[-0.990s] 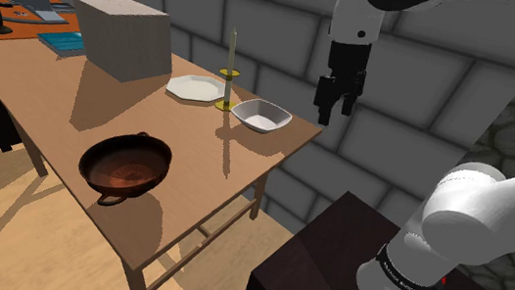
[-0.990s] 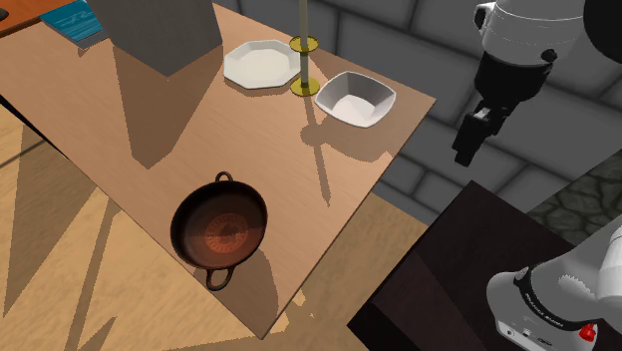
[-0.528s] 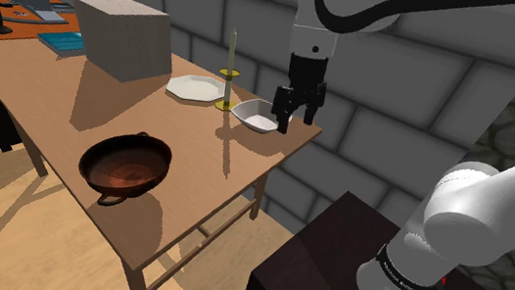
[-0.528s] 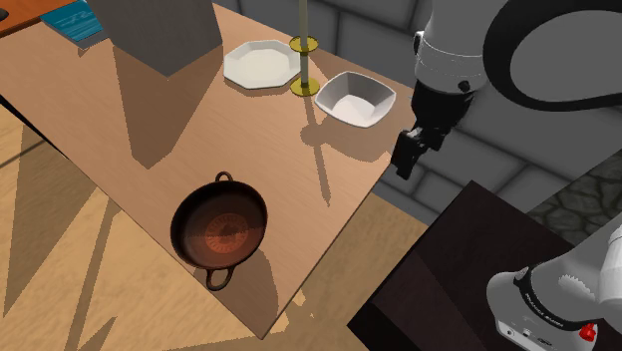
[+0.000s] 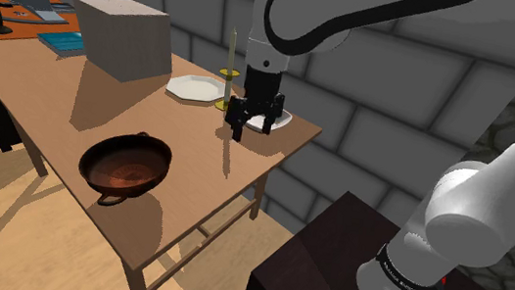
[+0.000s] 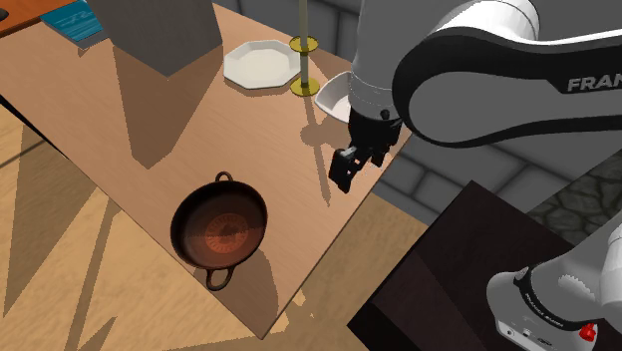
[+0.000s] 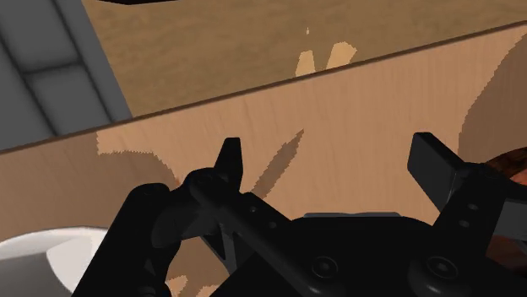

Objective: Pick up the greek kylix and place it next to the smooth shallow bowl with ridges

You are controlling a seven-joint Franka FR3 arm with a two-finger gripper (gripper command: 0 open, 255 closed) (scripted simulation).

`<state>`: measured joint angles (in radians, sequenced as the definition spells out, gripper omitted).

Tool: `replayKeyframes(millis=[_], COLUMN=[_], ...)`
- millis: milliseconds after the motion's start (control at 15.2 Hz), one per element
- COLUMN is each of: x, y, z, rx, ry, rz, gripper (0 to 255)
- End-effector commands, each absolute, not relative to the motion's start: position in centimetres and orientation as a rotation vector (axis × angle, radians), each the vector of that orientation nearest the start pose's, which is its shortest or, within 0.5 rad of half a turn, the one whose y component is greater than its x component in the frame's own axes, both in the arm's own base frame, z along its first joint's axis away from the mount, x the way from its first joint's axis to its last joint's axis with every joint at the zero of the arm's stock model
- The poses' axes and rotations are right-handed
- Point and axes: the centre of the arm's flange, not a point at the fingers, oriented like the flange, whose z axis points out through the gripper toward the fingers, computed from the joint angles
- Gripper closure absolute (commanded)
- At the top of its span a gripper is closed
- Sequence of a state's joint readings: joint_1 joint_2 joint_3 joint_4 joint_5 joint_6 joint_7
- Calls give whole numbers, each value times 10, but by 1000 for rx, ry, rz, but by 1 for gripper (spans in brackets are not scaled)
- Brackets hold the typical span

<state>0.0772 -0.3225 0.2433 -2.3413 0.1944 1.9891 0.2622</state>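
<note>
The gripper (image 5: 236,130), spread wide and empty for the coming grasp, is hovering by the white bowl (image 5: 278,120) while the brown kylix (image 5: 125,167) is sitting well apart, at the shoulder view's near left.

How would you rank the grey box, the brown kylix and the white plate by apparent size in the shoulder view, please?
Largest: grey box.
Then brown kylix, though it lies nearer the camera.
Smallest: white plate, farther back, so kylix against plate is unsure.

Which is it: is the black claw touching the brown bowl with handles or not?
Apart. The shoulder view shows bare table between the gripper and the kylix.
</note>
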Motion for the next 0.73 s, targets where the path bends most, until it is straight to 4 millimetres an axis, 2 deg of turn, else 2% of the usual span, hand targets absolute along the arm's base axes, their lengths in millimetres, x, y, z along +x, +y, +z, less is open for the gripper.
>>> replayKeyframes(millis=[0, 660], x=[437, 515], y=[173, 253], z=[444, 408], rx=[-3039, -2973], ry=[61, 75], rz=[71, -35], gripper=[0, 0])
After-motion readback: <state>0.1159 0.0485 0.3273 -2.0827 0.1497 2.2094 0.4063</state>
